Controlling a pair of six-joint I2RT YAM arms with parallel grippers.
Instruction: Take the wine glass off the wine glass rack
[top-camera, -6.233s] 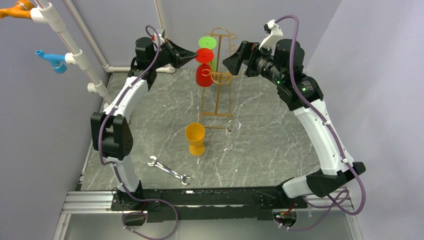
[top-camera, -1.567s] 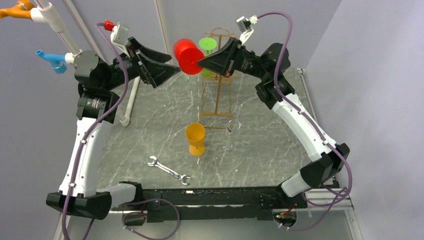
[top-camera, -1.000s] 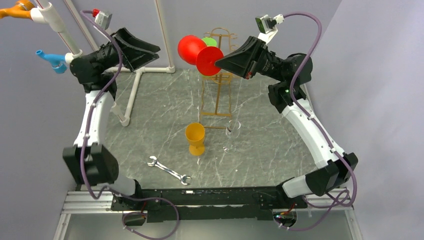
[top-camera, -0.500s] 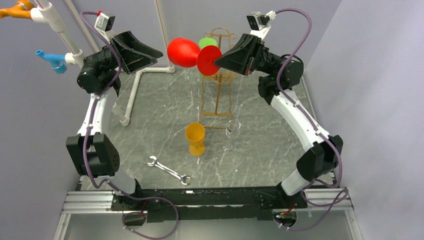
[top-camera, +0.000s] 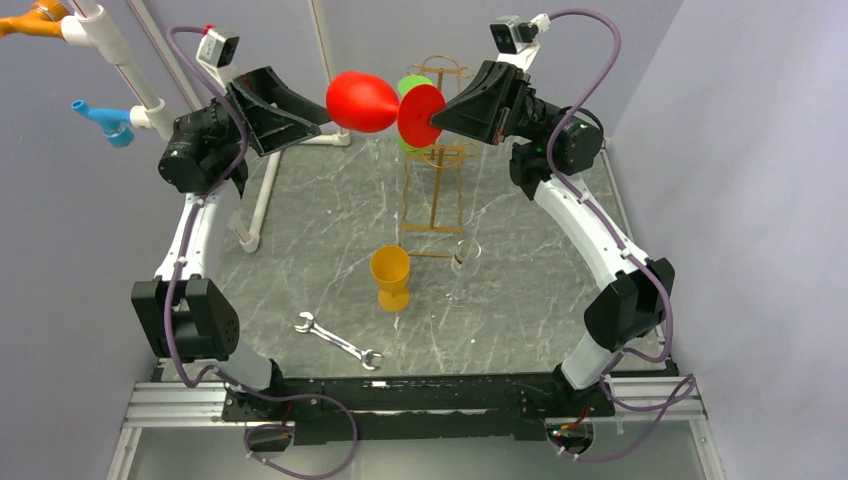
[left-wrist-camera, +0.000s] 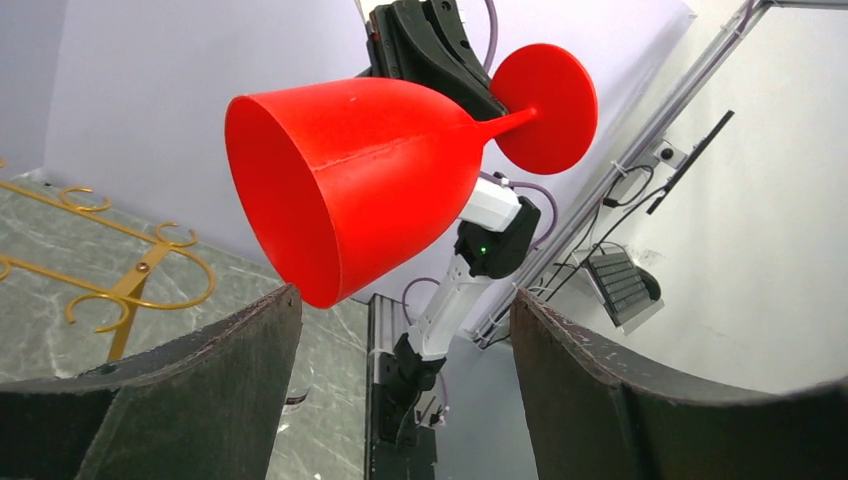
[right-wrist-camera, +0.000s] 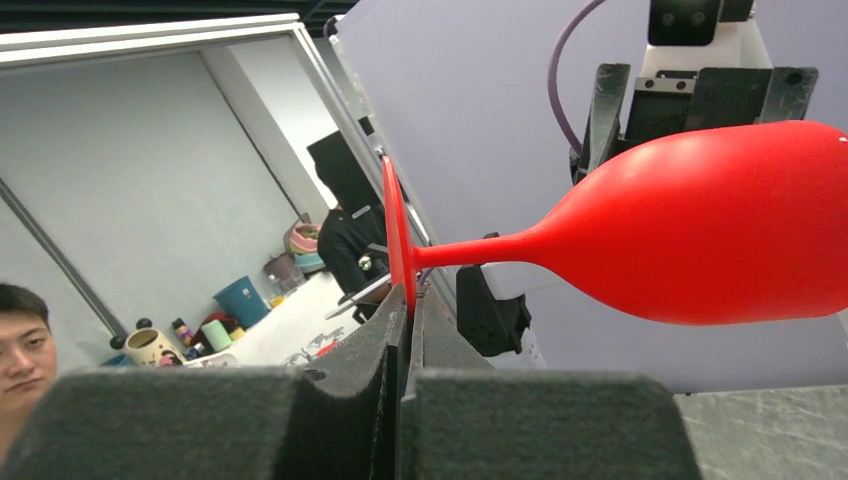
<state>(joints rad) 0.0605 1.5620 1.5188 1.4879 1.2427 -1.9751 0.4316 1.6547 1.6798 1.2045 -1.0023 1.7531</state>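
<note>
Wine glass of glossy red plastic (top-camera: 362, 101), with round bowl, slim stem and flat disc foot, hangs horizontal high above the tabletop (top-camera: 330, 220), beside the arched top of the thin gold wire rack (top-camera: 437, 170). Right fingers (right-wrist-camera: 340, 400) pinch its foot tight. Left fingers (left-wrist-camera: 200, 400) stand wide apart, gripping nothing, the bowl's mouth just ahead of their tips.

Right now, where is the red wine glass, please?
Top view, rear centre: the red wine glass lies sideways in the air, foot pinched by the right gripper, beside the top of the rack.
</note>
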